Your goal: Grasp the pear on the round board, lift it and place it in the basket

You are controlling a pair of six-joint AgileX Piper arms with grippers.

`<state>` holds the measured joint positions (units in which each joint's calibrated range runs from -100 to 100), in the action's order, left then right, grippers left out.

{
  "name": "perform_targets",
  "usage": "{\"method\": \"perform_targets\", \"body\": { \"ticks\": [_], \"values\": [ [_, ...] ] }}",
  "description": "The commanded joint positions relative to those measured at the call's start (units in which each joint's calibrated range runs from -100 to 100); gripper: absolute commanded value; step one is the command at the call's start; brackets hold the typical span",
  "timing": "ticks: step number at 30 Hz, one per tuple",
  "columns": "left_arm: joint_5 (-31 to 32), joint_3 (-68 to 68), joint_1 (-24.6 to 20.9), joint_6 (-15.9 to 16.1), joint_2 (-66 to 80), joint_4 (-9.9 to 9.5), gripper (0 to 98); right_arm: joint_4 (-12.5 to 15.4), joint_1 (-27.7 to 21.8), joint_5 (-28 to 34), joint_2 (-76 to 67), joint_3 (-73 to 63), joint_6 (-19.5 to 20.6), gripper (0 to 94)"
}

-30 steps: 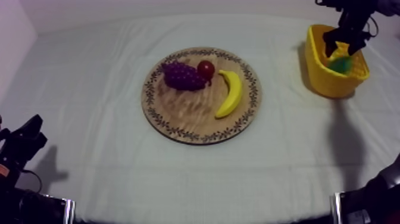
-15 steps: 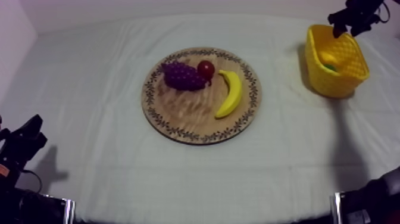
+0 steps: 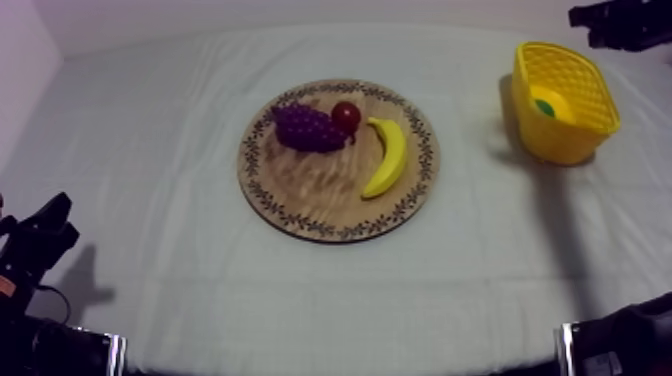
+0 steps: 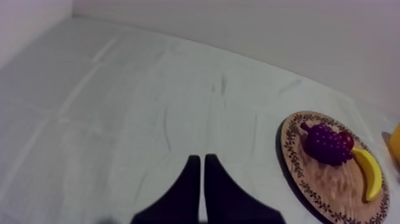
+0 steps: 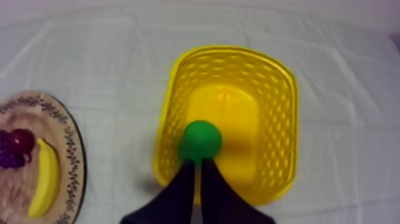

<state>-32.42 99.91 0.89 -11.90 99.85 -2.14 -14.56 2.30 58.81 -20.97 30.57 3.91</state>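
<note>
Left claw [image 4: 199, 164]: fingers pressed together into a narrow wedge, holding nothing, above bare cloth of the surface [image 3: 180, 290]. In the top view it sits low at the lower left of the frame, well apart from the board. The round wooden board [image 3: 315, 195] is at frame centre and carries three fruit. The grapes [image 3: 308, 128] lie on its upper left part. The small red fruit [image 3: 346, 116] touches the grapes on their right. The banana [image 3: 386, 156] lies along the right part, just beside the red fruit. The yellow basket [image 3: 562, 148] stands at the upper right of the frame, well apart from the board. The pear [image 3: 545, 107] lies inside it, near the wall on the board's side. Right claw [image 5: 198, 170]: also a narrow wedge, gripping nothing, tips high over the basket, well above the pear. Right arm [image 3: 622, 20] is at the top right corner, beyond the basket.
</note>
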Motion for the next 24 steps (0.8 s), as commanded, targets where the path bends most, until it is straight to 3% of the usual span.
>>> {"method": "perform_targets", "body": {
  "ticks": [1,8,14,19,21,24],
  "values": [
    [0.00,-0.02,0.01,0.01,-0.02,-0.03,0.1,-1.26,0.85,-4.83,-13.51,12.04,5.25,1.1],
    [0.00,-0.02,0.01,-0.01,-0.02,-0.03,0.1,0.00,1.68,-18.80,-33.95,36.05,10.75,0.5],
    [0.00,-0.02,0.01,0.00,-0.02,-0.03,0.1,7.04,0.49,-23.40,-50.35,51.47,7.06,0.5],
    [0.00,-0.02,0.01,0.01,-0.02,-0.03,0.1,14.59,-1.92,-23.07,-62.38,60.29,0.21,0.5],
    [0.00,-0.02,0.01,-0.02,-0.02,-0.03,0.1,16.34,-2.43,-22.93,-66.46,63.85,-1.42,0.5],
    [0.00,-0.02,0.01,0.00,-0.02,-0.03,0.1,16.31,-2.69,-20.61,-71.11,66.29,0.34,0.5]
  ]
}}
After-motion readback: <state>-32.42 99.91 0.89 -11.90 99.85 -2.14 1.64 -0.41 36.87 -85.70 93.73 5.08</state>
